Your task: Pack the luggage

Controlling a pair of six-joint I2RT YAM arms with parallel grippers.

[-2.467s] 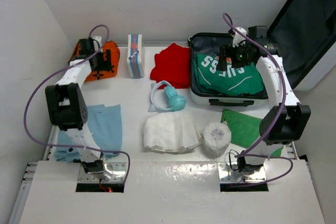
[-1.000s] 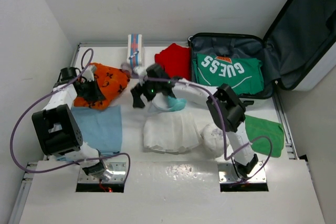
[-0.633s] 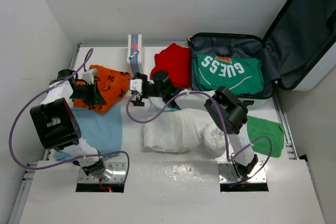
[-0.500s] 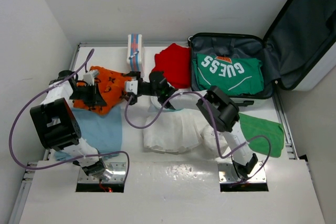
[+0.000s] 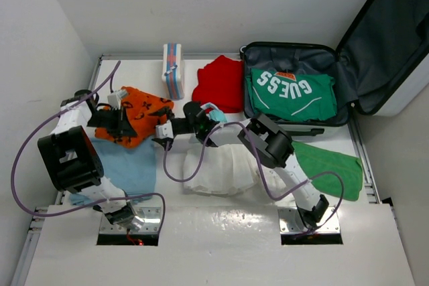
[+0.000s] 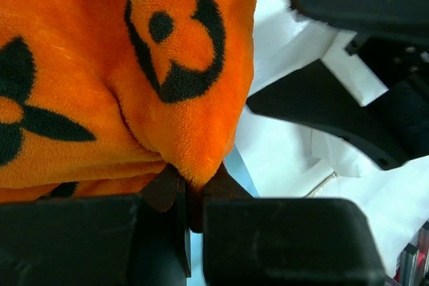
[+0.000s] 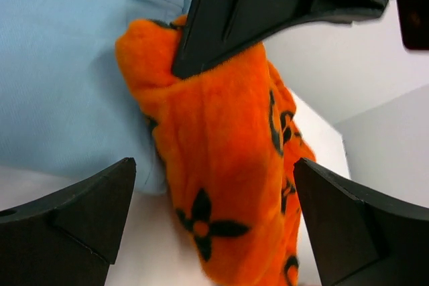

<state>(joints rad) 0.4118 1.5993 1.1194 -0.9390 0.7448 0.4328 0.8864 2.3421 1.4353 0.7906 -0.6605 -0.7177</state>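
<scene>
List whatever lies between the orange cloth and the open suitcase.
The orange cloth, pinched in the left pincer, sits left of the luggage. Between them lie the right arm, the red garment and teal headphones.

Orange cloth point(image 5: 137, 113) blocks just ahead of R fingers point(image 7: 74, 209); luggage point(image 5: 395, 38) lid stands open.

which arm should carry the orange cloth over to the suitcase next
Right, likely. The left pincer is shut on the orange cloth far from the luggage, which lies open on the right arm's side; the right pincer is open beside the cloth.
</scene>
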